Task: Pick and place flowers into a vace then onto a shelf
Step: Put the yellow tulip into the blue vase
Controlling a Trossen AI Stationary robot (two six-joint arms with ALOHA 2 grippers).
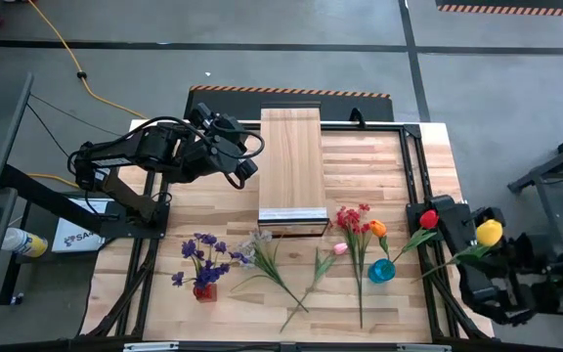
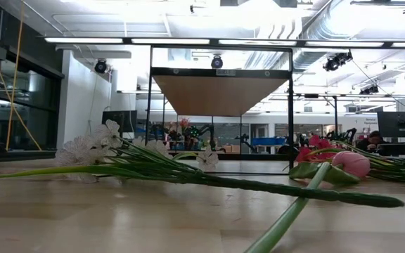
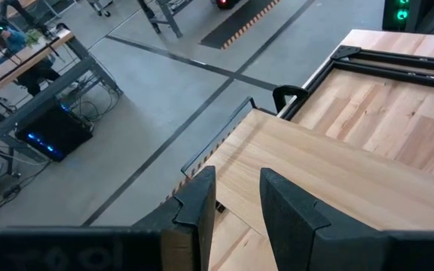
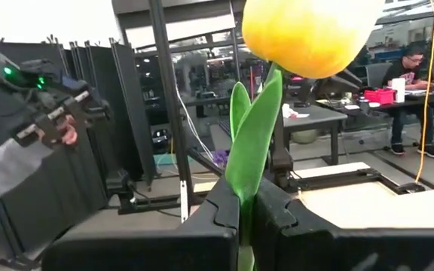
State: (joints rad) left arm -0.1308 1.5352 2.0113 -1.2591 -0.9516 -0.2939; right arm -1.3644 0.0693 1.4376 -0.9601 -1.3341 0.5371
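Note:
My right gripper is at the table's right edge, shut on a yellow tulip, whose bloom stands beyond the fingers. My left gripper is open and empty, beside the left edge of the pale wood shelf, at its far part. On the table lie a red spray, a pink tulip and a white spray. A purple spray stands in a small red holder. A blue vase with a red tulip and an orange tulip in it stands at the near right. My right gripper pinches the yellow tulip's green stem and leaf between its two fingers, a short way below the bloom. The bloom stands up past the fingertips. The long stem trails from the hold toward the blue vase; I cannot tell whether its end rests on the table.
A black frame runs round the tabletop. The shelf's metallic strip is at its near end. In the right wrist view a person's hand holds a device beyond the table, and another person sits at a desk.

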